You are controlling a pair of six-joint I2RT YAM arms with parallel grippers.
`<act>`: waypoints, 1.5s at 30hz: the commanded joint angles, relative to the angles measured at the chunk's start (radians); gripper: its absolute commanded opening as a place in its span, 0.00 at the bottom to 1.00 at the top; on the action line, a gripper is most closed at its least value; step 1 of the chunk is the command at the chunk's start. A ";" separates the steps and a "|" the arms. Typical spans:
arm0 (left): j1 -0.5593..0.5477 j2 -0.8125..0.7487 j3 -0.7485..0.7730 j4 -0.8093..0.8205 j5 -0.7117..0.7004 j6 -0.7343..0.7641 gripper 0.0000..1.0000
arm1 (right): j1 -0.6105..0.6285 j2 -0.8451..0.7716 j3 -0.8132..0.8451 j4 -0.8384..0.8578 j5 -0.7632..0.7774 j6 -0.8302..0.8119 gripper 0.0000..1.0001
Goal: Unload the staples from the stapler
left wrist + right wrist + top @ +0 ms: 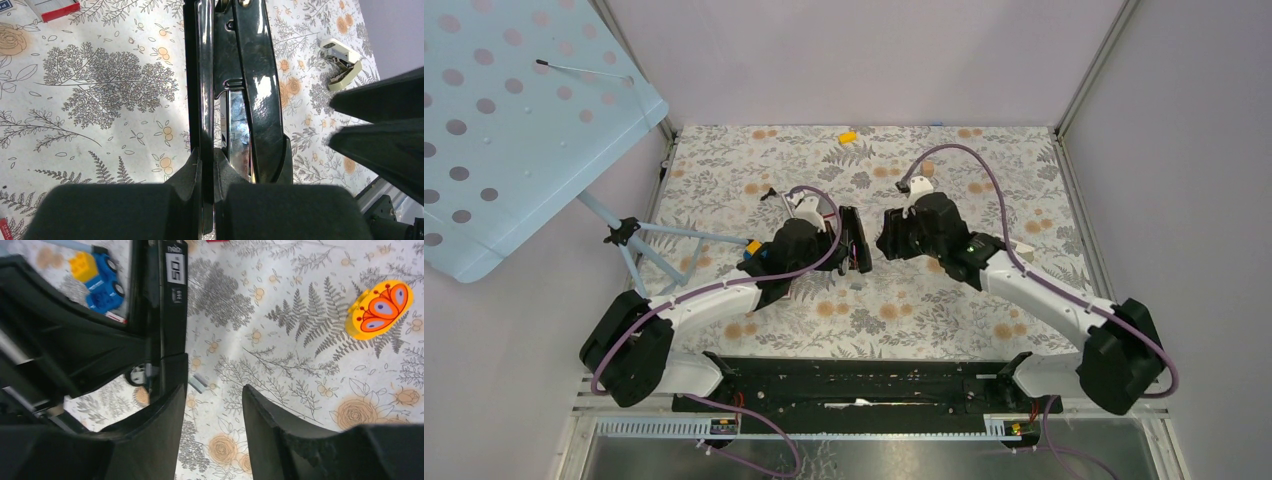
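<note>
The work surface is a table covered with a floral-print cloth (864, 310), enclosed by plain pale walls with metal frame posts at the far corners. A blue perforated panel (514, 120) stands tilted on a stand at the far left. A small yellow block (848, 136) lies near the far edge. The stapler (854, 238) is near the middle of the table, between the two arms. The left gripper (207, 165) is clamped narrow on a thin black edge of it, and the shiny metal rail (235, 125) is exposed alongside. The right gripper (213, 390) stands with its jaws apart and only cloth between them; one finger (165, 440) lies just beside the stapler body. A short silver-grey strip, apparently the staples (198, 383), lies on the cloth just beside the stapler. In the top view the left gripper hides part of the stapler. Both wrist views cut off its ends. Whether the rail contains staples cannot be determined. A red-and-white box (55, 7) is cut off at the frame edge.
</note>
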 commanded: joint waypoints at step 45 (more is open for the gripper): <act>0.039 -0.012 0.007 0.111 0.017 -0.066 0.00 | 0.106 0.154 0.099 0.006 0.456 -0.122 0.78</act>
